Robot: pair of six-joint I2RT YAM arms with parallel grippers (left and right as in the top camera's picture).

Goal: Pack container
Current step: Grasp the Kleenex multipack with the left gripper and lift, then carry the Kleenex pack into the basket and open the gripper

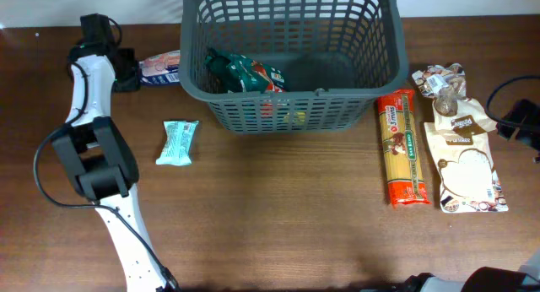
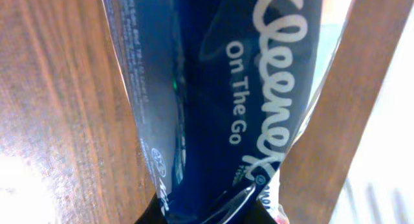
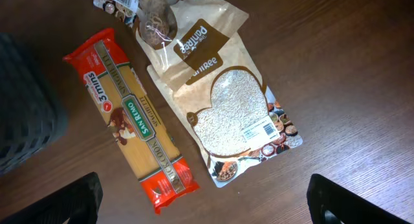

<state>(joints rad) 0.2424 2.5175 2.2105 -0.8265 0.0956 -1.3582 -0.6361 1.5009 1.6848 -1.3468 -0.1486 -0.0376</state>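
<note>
At the far left of the brown wooden table [image 1: 278, 216], just beside the left wall of the container [image 1: 384, 39], a large dark grey plastic basket with lattice-slotted sides, the left gripper [image 1: 128, 71] pinches one end of a soft dark blue plastic packet of Kleenex tissues [image 2: 220, 101]. The left wrist view shows the film gathered to a narrow waist between the jaws, so the grip looks closed on the packet's end rather than its middle. Whether the packet is off the wood I cannot tell. The container stands at the far middle of the table, with a green and red foil packet [image 1: 245, 73] lying on the left of its floor.

Doing this step well, as I judge it, means lifting straight up until the dangling packet clears the rim, since an end grip lets it swing and catch the lattice. Then carry it right, over the bare floor beyond the green packet, and lower it before letting go.

The right gripper [image 3: 204, 201] hangs empty with its fingers spread wide. Below it, at the right of the table, lie a long red and yellow packet of spaghetti [image 3: 136, 117] and a white and brown pouch of grain [image 3: 233, 114], well apart from this move.
</note>
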